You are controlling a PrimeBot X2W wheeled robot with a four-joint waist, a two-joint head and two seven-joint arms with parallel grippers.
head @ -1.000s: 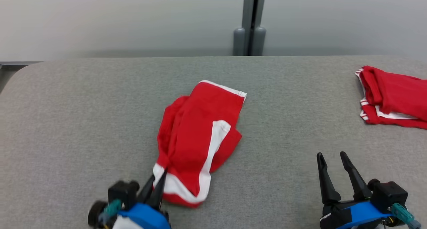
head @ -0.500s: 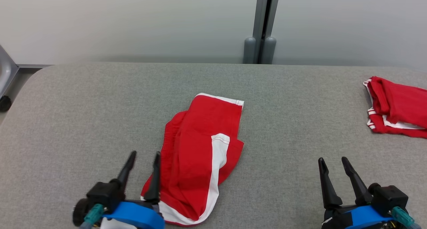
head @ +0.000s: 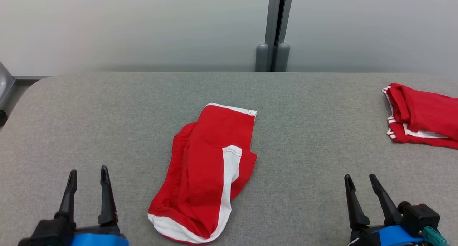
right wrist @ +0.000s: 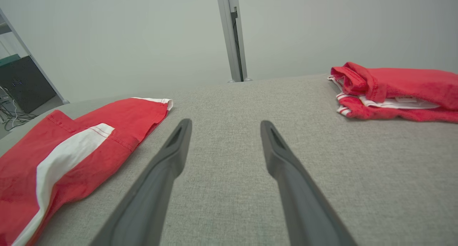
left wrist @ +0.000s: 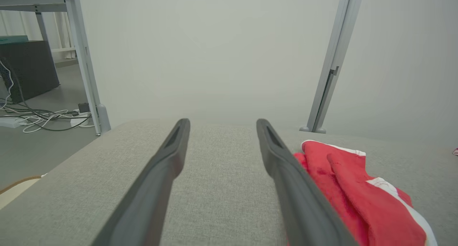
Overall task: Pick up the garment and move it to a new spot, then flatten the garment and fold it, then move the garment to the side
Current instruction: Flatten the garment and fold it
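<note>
The garment [head: 207, 174], red shorts with white trim, lies loosely folded in the middle of the grey padded table [head: 307, 131]. It shows at the right in the left wrist view [left wrist: 357, 188] and at the left in the right wrist view [right wrist: 71, 156]. My left gripper [head: 88, 173] stands open at the lower left, well left of the garment, with nothing between its fingers [left wrist: 282, 167]. My right gripper [head: 360, 178] is open at the lower right, apart from the cloth, its fingers [right wrist: 171, 156] over bare table.
A second red garment [head: 422, 113] with white stripes lies folded at the table's far right edge [right wrist: 390, 90]. A grey partition wall with a metal post [head: 273, 27] stands behind the table. Cables [left wrist: 39, 113] lie on the floor past the table's left end.
My left gripper let go of the garment's lower left corner, opened and drew back to the left. The garment settled flat on the table. The camera shifted a little.
</note>
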